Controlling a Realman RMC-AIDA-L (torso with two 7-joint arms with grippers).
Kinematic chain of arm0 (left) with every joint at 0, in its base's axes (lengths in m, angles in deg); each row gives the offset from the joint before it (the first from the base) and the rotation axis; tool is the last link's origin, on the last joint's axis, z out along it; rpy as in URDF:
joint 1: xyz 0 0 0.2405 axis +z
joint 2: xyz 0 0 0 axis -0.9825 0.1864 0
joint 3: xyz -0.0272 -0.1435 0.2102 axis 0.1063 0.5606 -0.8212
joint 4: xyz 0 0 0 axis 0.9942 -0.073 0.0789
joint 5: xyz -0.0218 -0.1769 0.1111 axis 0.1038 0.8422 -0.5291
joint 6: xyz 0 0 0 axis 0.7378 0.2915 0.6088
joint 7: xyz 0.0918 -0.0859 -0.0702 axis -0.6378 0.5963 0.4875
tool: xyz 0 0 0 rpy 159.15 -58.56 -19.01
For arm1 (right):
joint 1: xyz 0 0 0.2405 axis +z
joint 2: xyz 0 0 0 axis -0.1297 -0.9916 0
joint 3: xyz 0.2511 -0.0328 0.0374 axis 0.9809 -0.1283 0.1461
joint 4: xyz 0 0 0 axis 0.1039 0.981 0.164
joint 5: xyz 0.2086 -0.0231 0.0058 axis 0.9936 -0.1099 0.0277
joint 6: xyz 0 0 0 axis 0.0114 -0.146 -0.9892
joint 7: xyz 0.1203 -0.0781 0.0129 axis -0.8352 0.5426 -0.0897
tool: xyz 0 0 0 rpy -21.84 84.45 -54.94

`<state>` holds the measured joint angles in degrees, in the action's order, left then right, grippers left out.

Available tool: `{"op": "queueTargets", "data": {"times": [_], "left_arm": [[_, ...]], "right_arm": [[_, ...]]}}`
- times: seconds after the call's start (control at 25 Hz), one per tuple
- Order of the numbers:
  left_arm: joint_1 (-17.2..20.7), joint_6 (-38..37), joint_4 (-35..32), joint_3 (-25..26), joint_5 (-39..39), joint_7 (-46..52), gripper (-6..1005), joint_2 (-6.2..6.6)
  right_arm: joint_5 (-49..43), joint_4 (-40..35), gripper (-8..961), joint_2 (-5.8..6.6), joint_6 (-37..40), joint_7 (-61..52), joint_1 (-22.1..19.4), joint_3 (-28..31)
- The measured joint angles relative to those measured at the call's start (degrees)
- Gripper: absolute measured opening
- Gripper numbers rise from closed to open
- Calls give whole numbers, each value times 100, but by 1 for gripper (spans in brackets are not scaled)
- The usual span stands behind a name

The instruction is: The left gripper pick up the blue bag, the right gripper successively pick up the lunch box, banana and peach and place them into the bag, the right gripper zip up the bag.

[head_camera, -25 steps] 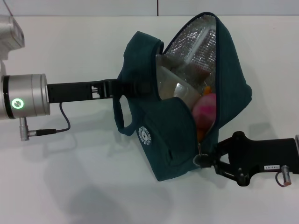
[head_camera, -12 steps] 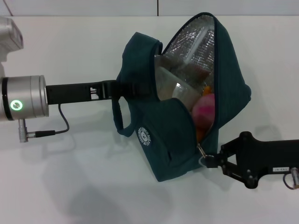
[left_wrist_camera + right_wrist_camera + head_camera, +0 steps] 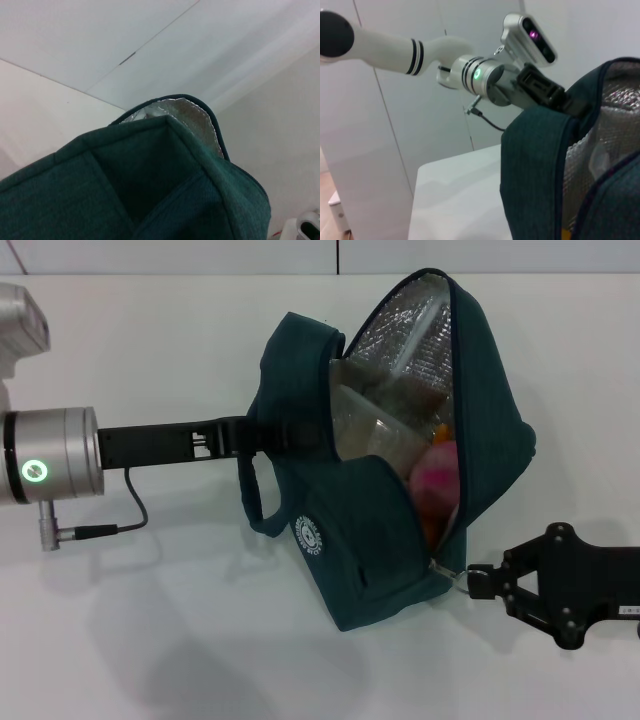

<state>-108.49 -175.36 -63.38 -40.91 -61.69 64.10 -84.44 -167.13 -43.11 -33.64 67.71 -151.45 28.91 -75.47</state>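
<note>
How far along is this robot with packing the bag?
Packing looks done: the lunch box and peach sit inside the blue bag, which the left gripper holds up. The right gripper has the zip pull, but the bag gapes open.

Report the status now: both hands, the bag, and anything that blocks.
Left hand shut on blue bag handle, bag held up. Right hand shut on the zip pull, bag mouth open. Lunch box, peach inside; banana only an orange sliver. Nothing blocking.
</note>
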Motion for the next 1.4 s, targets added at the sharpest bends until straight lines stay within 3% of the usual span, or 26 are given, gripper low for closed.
{"op": "queueTargets", "data": {"times": [0.32,0.84,1.08,1.4], "left_arm": [[36,-1,7,0,-1,-8,51,5],[50,123,7,25,-34,-469,51,8],[60,163,11,221,-6,-796,346,16],[131,116,16,1199,-2,-1083,655,23]], "right_arm": [[186,57,15,2,338,109,-101,332],[390,66,14,-28,478,129,-14,281],[724,158,14,-49,378,193,129,265],[1219,366,15,-87,54,218,515,214]]}}
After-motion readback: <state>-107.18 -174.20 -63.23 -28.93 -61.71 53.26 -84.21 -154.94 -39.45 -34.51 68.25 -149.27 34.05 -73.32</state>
